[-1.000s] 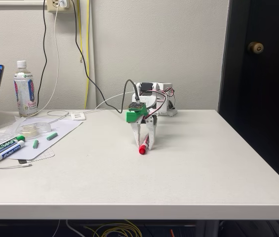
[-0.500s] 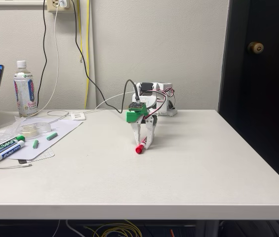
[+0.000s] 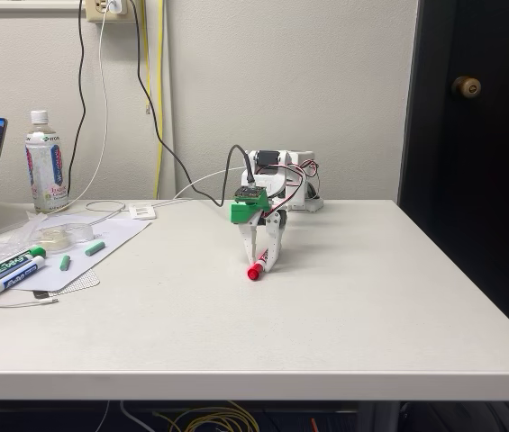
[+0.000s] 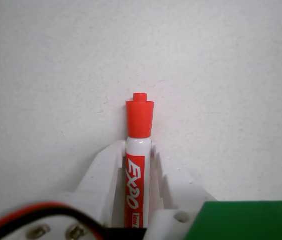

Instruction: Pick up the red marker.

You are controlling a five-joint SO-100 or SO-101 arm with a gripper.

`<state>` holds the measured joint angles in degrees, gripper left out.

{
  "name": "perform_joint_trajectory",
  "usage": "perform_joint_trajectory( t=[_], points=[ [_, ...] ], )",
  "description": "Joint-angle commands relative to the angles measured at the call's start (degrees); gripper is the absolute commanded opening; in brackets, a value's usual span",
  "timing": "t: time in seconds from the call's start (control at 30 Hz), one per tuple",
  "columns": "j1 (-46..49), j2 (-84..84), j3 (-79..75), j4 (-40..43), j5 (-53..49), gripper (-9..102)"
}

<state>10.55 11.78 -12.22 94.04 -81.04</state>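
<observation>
Jaws closed on red marker (image 4: 138,172) barrel, cap end poking out past the gripper (image 3: 262,261), low over desk (image 3: 344,306) centre. Risk: grip sits off-centre on barrel; marker may pivot or slip during lift.

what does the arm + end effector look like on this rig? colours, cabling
White printed arm with a green block above the end effector, which has two white fingers, one with a notched inner edge. A black cable runs from the wrist up the wall; thin red and black wires loop near the base. In the wrist view, a red-and-black part with two screws sits at bottom left.
</observation>
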Motion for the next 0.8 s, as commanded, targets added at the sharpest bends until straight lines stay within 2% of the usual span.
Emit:
perform_joint_trajectory(
  t=[0.0, 0.37, 0.77],
  points=[
    [-0.53, 0.97, -1.05, -0.18, 1.93, 7],
    [-2.02, 10.37, -1.14, 5.98, 8.44, 7],
    [-7.21, 25.75, 1.85, 6.24, 29.09, 7]
  ],
)
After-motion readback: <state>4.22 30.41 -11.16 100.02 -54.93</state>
